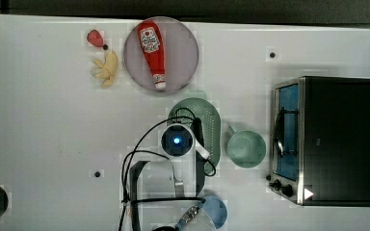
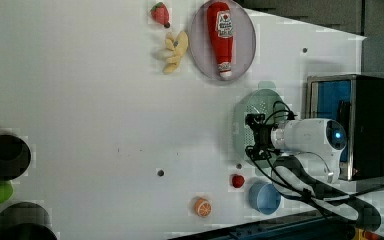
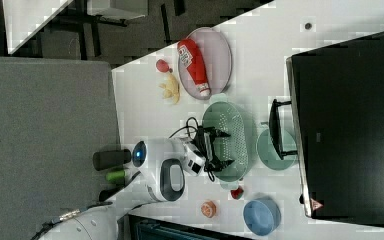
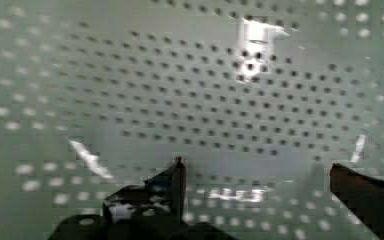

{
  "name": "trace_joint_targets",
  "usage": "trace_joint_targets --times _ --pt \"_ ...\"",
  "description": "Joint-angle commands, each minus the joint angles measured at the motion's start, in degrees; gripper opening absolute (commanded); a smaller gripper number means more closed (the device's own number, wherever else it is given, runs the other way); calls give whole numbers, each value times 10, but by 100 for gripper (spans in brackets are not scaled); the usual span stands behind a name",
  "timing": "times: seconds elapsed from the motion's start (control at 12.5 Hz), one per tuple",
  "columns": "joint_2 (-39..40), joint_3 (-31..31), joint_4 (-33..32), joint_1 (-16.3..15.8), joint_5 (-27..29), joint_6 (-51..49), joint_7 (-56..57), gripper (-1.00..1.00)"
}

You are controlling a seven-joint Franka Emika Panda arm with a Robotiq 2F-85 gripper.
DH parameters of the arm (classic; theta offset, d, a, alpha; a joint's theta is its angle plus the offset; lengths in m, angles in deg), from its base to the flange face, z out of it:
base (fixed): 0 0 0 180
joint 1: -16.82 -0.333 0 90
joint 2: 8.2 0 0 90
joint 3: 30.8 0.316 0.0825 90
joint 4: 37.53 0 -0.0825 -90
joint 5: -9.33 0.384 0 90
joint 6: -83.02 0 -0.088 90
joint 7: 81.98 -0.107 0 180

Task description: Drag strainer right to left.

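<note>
gripper hung inside the strainer, jaws spread wide, apparently placed to push its wall leftward.

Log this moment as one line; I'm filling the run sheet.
stage: reaching | gripper: open, inside strainer bowl | strainer: beside mug, undragged

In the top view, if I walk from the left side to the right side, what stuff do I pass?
Strawberry → bananas → plate with the ketchup bottle → strainer → green mug → toaster oven.
</note>
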Motion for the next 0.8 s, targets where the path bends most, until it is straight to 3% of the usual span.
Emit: trace_joint_targets --times 0.08,0.8 --pt "-9 7 11 -21 14 9 -40 100" --pt "14 19 50 -100 18 7 -171 100"
